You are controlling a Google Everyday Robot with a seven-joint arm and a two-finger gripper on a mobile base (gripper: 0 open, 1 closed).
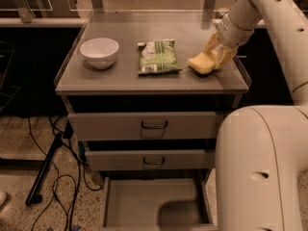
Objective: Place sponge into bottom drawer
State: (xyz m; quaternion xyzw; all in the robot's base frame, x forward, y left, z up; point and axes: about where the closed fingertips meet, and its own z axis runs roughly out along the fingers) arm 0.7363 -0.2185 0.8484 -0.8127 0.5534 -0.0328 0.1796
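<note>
My gripper (217, 57) is just above the right side of the flat grey metal cabinet top (120, 78), touching the small pale yellow foam sponge (199, 64). I cannot tell if I am holding it. The wide grey bottom drawer (144, 206) is pulled out below 2 upper drawers (110, 125).

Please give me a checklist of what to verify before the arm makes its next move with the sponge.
1. Reach: ok, gripper is at the sponge, right end of the cabinet top.
2. Lift: not ok, sponge is at most only just off the top.
3. Target: ok, bottom drawer is open.
4. Clearance: ok, green packet lies apart, left of the sponge.
5. Hold on sponge: cannot tell.
</note>
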